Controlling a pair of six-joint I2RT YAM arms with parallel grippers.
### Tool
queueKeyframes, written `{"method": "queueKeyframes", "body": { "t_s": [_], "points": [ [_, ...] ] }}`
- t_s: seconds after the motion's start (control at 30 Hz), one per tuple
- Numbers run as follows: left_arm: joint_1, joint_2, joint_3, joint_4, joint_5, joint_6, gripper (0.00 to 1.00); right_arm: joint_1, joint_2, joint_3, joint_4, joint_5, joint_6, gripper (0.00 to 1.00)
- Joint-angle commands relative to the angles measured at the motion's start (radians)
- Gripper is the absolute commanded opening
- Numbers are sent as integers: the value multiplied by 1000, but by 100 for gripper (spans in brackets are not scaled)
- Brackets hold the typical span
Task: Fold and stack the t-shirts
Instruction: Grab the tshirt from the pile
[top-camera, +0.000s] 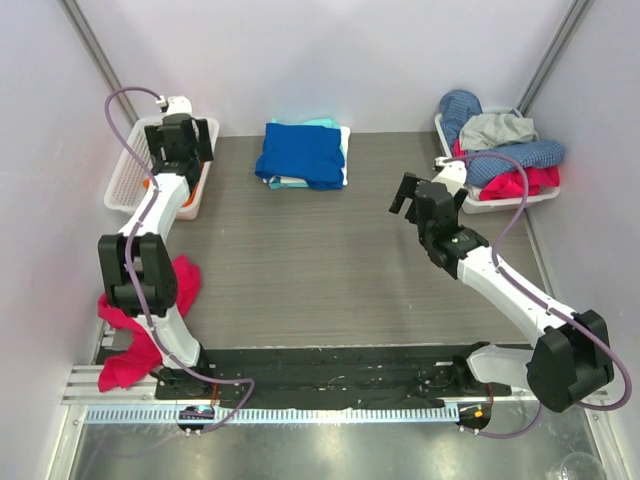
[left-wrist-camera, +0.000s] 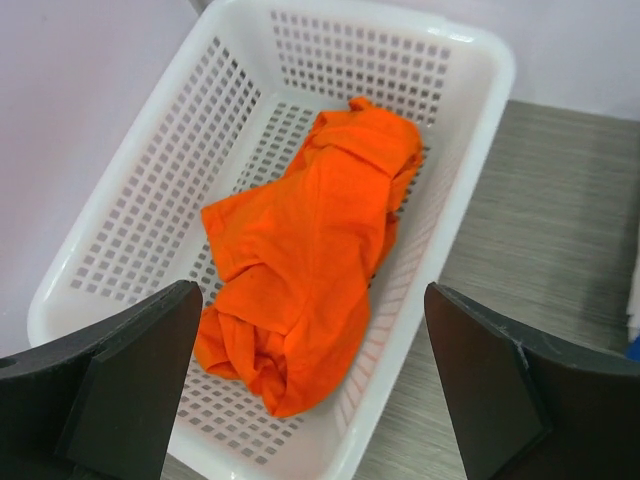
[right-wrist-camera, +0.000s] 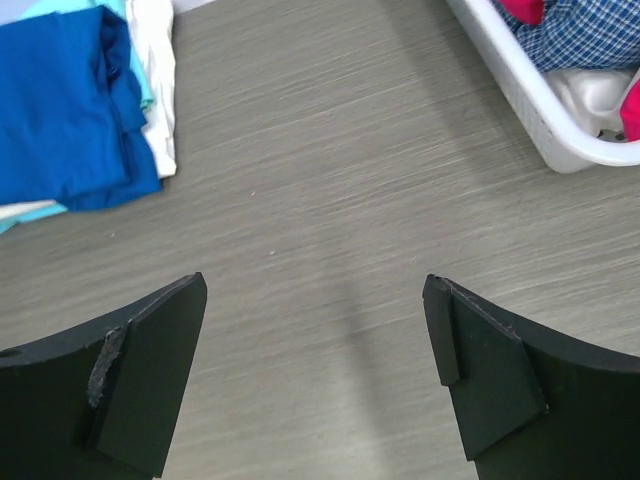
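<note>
Left wrist view showed the left gripper (left-wrist-camera: 310, 335) gaping empty over the orange t-shirt (left-wrist-camera: 310, 240); the right gripper (right-wrist-camera: 315, 305) gaped empty too.

White lattice basket (left-wrist-camera: 150, 180) far left; white bin (right-wrist-camera: 522, 100) far right; grey woodgrain table (top-camera: 330, 250).

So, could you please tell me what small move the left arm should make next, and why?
Probably lower the left gripper onto the orange t-shirt and close on it. Its jaws stand open above the shirt, which lies crumpled in the white basket, not yet folded.
</note>
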Motion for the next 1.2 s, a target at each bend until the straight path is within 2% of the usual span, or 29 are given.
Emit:
{"method": "queueKeyframes", "body": {
  "t_s": [0.0,0.23,0.5,0.7,0.87,0.9,0.97,1.0,1.03,1.17],
  "points": [
    [68,60,66,6,40,-19,100,64,-24,90,-167,-5,37,100],
    [176,173,87,11,138,-121,100,131,-75,81,-269,-26,49,100],
    [174,298,130,57,175,-134,100,133,-69,56,-289,-51,55,100],
    [177,378,165,72,274,-164,100,131,-26,30,-278,-72,84,100],
    [177,429,240,28,271,-147,98,134,-7,30,-276,-89,95,100],
    [179,436,256,12,268,-147,85,136,-7,32,-276,-89,98,100],
    [187,444,280,-9,281,-154,66,134,-12,35,-275,-84,97,100],
    [190,453,286,-14,293,-159,11,136,-13,36,-275,-83,97,100],
    [190,455,293,-24,287,-165,0,136,-15,39,-275,-83,97,100],
    [190,424,261,-32,314,-185,0,136,-27,44,-287,-87,98,100]
  ]
}}
